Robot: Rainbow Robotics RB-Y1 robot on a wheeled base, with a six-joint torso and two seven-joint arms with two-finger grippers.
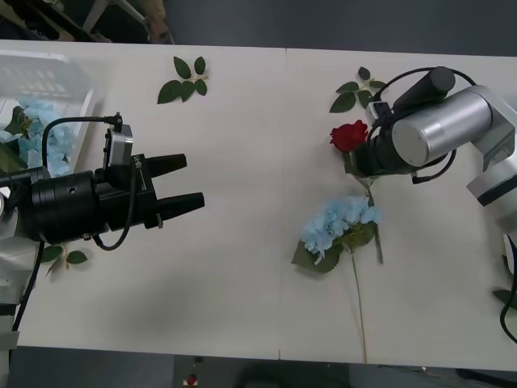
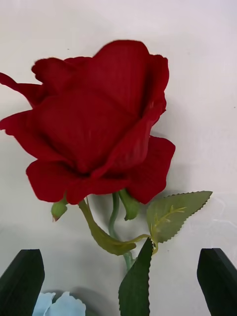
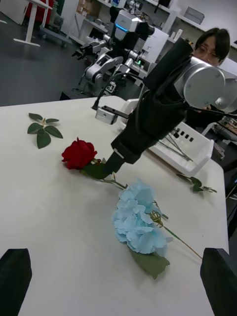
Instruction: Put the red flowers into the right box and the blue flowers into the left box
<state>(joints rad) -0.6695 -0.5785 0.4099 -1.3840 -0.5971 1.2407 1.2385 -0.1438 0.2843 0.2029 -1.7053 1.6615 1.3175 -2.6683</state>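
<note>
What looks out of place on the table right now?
Loose leaf sprigs lie scattered without blooms. One red rose and one blue flower still lie unsorted, the rose's stem under the blue bloom, beside the right gripper.

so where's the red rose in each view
Front view: the rose lies right of centre on the table, at the right end effector's tip.
Right wrist view: the rose sits large, just beyond the open fingers.
Left wrist view: the rose lies mid-table, beside the right end effector.
Shared landmark: the blue flower near the rose's stem.
</note>
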